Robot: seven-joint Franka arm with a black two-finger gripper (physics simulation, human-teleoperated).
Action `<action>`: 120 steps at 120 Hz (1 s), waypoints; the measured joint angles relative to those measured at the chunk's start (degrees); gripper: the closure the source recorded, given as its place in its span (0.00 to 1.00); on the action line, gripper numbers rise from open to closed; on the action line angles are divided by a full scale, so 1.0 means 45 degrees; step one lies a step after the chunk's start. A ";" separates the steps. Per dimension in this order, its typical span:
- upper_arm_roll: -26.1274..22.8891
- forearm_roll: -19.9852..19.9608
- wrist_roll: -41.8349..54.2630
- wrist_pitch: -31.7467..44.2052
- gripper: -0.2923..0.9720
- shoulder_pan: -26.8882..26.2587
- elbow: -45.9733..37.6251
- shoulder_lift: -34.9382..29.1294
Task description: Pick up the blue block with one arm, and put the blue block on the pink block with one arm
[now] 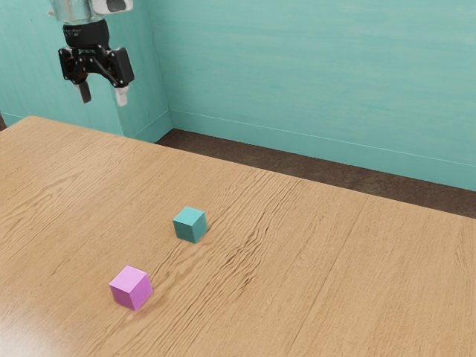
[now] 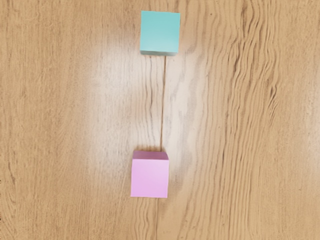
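Light wooden table [image 1: 349,275], wavy grain along the boards, with a soft pale sheen straight beneath the hand. Behind it, a teal wall [image 1: 312,59] with a paler baseboard [image 1: 320,145]. A strip of dark brown floor [image 1: 335,175] between table edge and wall. Thin seam [image 2: 163,100] in the tabletop, running from one block to the other.

Claw [image 1: 103,98] high over the table's far corner at the exterior view's left. Black, fingers spread wide, nothing between them, touching nothing.

Blue block [image 1: 190,224], more teal than blue, flat on the table. Well below the claw, off toward the exterior view's right. Pink block [image 1: 131,287] also on the table, well below the claw and farther from it than the blue one. Blocks apart, bare wood between, neither stacked.

From the hand's camera, both looked down on: blue block [image 2: 160,31] and pink block [image 2: 150,175] in line along the seam. Sides roughly parallel, each resting flat on one face. Bare wood around both.
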 joint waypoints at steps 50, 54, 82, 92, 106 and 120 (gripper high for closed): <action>-0.0221 0.0127 -0.0902 0.2789 0.23 -0.0222 -0.0971 0.2592; -0.0222 0.0135 -0.0909 0.3074 0.23 -0.0216 -0.0987 0.2982; -0.0276 0.0259 -0.0682 0.5531 0.23 -0.0203 -0.1821 0.5101; -0.0277 0.0398 -0.0481 0.6656 0.23 -0.0199 -0.3122 0.5086; -0.0447 0.0629 -0.0200 0.8459 0.23 -0.0199 -0.4608 0.4823; -0.0595 0.0765 0.0032 0.9894 0.23 -0.0201 -0.4868 0.4971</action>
